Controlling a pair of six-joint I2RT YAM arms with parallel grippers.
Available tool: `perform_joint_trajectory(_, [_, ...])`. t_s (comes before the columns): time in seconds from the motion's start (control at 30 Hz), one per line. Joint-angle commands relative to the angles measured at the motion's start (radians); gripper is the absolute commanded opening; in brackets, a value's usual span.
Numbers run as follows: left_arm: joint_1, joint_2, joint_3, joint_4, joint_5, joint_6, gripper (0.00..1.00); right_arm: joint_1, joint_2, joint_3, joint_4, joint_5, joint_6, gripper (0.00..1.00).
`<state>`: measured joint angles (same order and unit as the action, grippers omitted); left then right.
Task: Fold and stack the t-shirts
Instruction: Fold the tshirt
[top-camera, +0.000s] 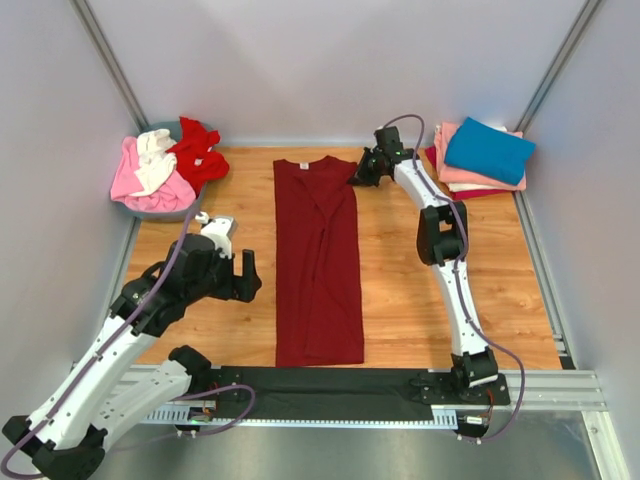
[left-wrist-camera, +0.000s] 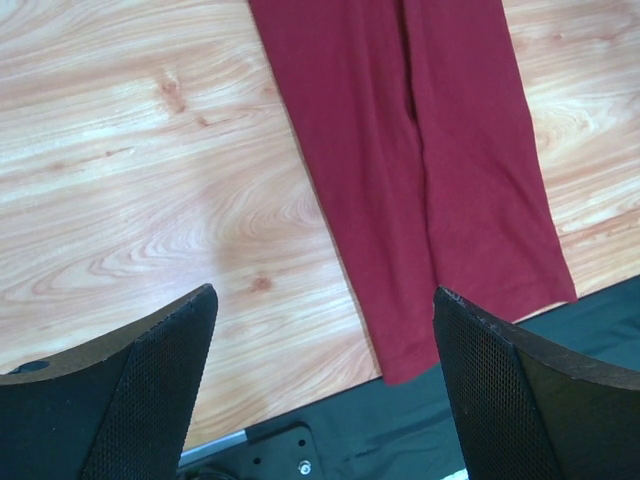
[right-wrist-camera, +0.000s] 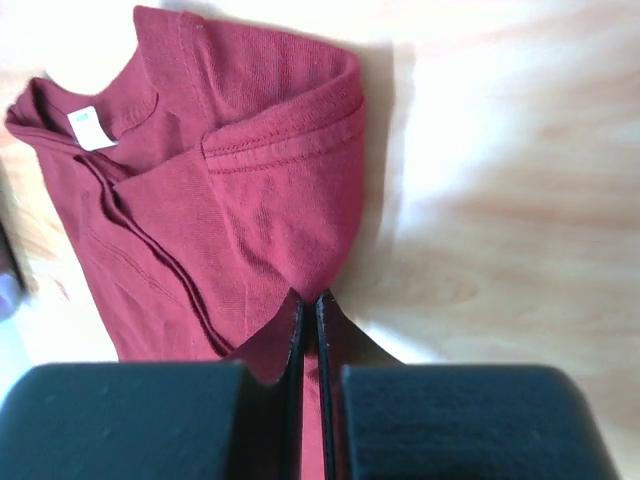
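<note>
The maroon t-shirt (top-camera: 318, 260) lies in the middle of the table (top-camera: 430, 300), folded lengthwise into a long strip, its collar toward the far edge. The right gripper (top-camera: 360, 175) is clenched on the folded sleeve edge at the shirt's far right corner; the wrist view shows cloth pinched between its closed fingers. The left gripper (top-camera: 245, 275) hangs released, jaws wide, over bare wood just left of the strip. At the far left corner a basket (top-camera: 150, 207) holds a loose pink t-shirt (top-camera: 128, 175), a white t-shirt (top-camera: 155, 160) and a red t-shirt (top-camera: 198, 150), all crumpled. At the far right corner a folded teal-blue t-shirt (top-camera: 490, 150) tops a folded pink t-shirt (top-camera: 455, 172)
</note>
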<state>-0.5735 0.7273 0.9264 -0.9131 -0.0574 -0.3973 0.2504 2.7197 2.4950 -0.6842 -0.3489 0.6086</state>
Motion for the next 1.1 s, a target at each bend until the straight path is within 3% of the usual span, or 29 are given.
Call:
perform_joint_trajectory(0.0, [-0.002, -0.008, -0.012, 0.031, 0.018, 0.029, 0.94, -0.026, 0.038, 0.019, 0.087, 0.010, 0.028, 0.00])
perform_joint_trajectory(0.3, [-0.003, 0.029, -0.015, 0.033, 0.008, 0.025, 0.94, -0.026, 0.092, 0.090, 0.305, 0.076, 0.025, 0.03])
perform_joint_trajectory(0.37, [-0.002, 0.034, -0.015, 0.026, -0.002, 0.022, 0.94, -0.030, 0.075, 0.056, 0.302, 0.090, 0.023, 0.16])
perform_joint_trajectory(0.4, [-0.002, 0.034, -0.015, 0.026, -0.004, 0.020, 0.94, -0.028, 0.034, 0.018, 0.307, 0.099, 0.025, 0.28])
perform_joint_trajectory(0.43, [-0.003, 0.035, -0.015, 0.023, -0.019, 0.018, 0.94, -0.033, 0.009, -0.022, 0.331, 0.105, 0.022, 0.50])
perform_joint_trajectory(0.63, [-0.006, 0.113, -0.009, 0.008, -0.102, -0.038, 0.91, -0.057, -0.240, -0.215, 0.319, 0.296, -0.130, 0.92])
perform_joint_trajectory(0.77, [-0.086, 0.217, -0.035, 0.058, -0.113, -0.113, 0.97, -0.086, -0.420, -0.286, 0.221, 0.347, -0.150, 0.95])
perform_joint_trajectory(0.83, [-0.123, 0.244, -0.066, 0.120, -0.116, -0.167, 0.97, -0.083, -0.569, -0.433, 0.155, 0.389, -0.136, 0.93])
perform_joint_trajectory(0.9, [-0.152, 0.261, -0.133, 0.161, -0.107, -0.210, 0.97, -0.077, -0.746, -0.604, 0.135, 0.380, -0.095, 0.93])
perform_joint_trajectory(0.93, [-0.157, 0.264, -0.162, 0.208, -0.079, -0.228, 0.97, -0.065, -0.812, -0.810, 0.150, 0.378, -0.078, 0.92])
perform_joint_trajectory(1.07, [-0.186, 0.248, -0.326, 0.310, 0.004, -0.311, 0.94, -0.014, -1.137, -1.255, 0.195, 0.364, -0.047, 0.90])
